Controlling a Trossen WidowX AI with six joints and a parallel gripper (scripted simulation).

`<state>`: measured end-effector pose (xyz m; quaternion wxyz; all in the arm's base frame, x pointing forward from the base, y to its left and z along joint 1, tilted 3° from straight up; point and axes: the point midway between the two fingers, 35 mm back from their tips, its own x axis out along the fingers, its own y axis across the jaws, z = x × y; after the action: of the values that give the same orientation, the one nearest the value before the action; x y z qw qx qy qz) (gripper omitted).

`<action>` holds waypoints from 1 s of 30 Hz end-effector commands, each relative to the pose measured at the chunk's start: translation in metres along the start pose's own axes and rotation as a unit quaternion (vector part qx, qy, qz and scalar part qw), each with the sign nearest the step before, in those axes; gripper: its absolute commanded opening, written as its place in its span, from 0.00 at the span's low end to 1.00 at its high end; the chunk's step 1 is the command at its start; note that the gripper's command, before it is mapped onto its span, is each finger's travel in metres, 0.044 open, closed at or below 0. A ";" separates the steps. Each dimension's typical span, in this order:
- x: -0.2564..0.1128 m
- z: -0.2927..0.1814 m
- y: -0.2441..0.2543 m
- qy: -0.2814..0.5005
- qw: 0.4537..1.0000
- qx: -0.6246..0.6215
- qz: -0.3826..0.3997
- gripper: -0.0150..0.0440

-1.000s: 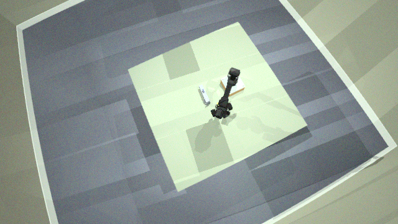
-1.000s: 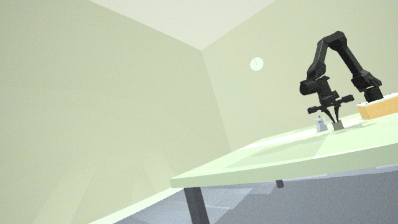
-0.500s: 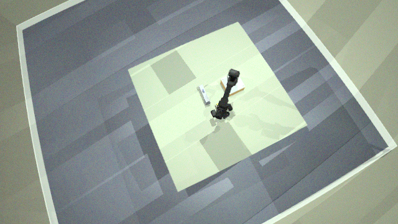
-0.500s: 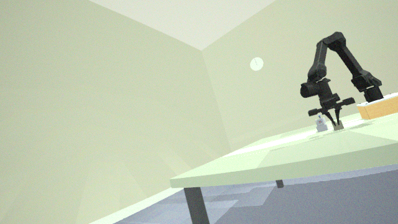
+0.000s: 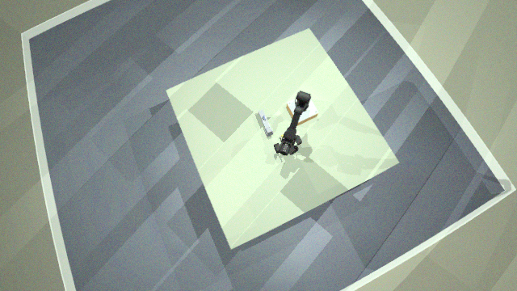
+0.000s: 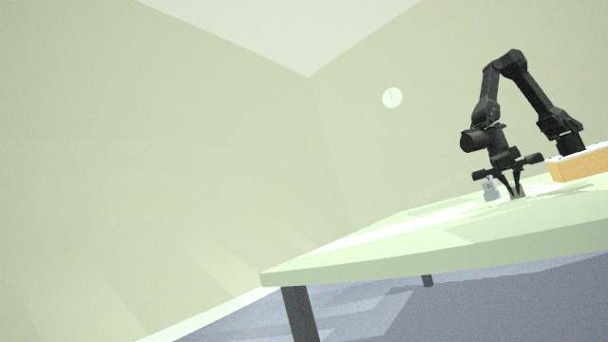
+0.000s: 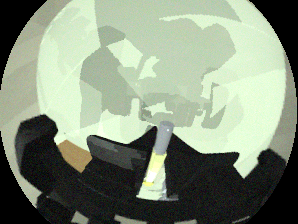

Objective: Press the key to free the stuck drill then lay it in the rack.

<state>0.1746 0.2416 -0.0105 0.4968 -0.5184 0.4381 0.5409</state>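
Note:
My gripper (image 6: 515, 194) (image 7: 159, 129) points down, low over the table, shut on the drill (image 7: 164, 140), a thin rod with a grey end and a yellow band. The drill lies slanted between the fingers in the wrist view. The rack (image 6: 521, 190), a small grey block, is right at my fingertips in the exterior view; I cannot tell if the drill touches it. The long pale grey fixture (image 5: 265, 122) (image 6: 491, 191) stands apart beside the gripper, with a small blue key (image 5: 264, 118) (image 6: 488, 179) on top. In the top view the arm hides the fingertips.
The arm's base stands on a white-topped box with orange sides (image 5: 307, 117) (image 6: 581, 164) (image 7: 75, 156). The pale green table (image 5: 242, 218) (image 6: 380, 252) carries these things; its edges drop to the floor.

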 end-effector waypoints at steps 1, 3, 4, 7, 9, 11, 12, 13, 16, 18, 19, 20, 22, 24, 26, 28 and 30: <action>0.007 -0.003 0.002 0.006 1.000 0.002 0.003 0.25; 0.007 -0.004 0.002 0.006 1.000 0.002 0.003 0.25; 0.008 -0.004 0.002 0.006 1.000 0.002 0.003 0.25; 0.008 -0.004 0.002 0.006 1.000 0.002 0.003 0.25; 0.009 -0.005 0.002 0.006 1.000 0.002 0.003 0.25; 0.009 -0.005 0.003 0.006 1.000 0.002 0.003 0.25; 0.009 -0.005 0.003 0.006 1.000 0.002 0.003 0.25; 0.009 -0.005 0.003 0.006 1.000 0.002 0.003 0.25; 0.010 -0.005 0.003 0.006 1.000 0.002 0.003 0.25; 0.010 -0.005 0.003 0.006 1.000 0.002 0.003 0.25; 0.010 -0.006 0.003 0.006 1.000 0.002 0.003 0.25; 0.010 -0.006 0.003 0.006 1.000 0.002 0.003 0.25; 0.010 -0.006 0.003 0.006 1.000 0.002 0.003 0.25; 0.010 -0.006 0.003 0.006 1.000 0.002 0.003 0.25; 0.010 -0.006 0.003 0.006 1.000 0.002 0.003 0.25; 0.010 -0.006 0.003 0.006 1.000 0.002 0.003 0.25; 0.010 -0.006 0.003 0.006 1.000 0.002 0.003 0.25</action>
<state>0.1723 0.2410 -0.0150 0.4978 -0.5165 0.4358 0.5435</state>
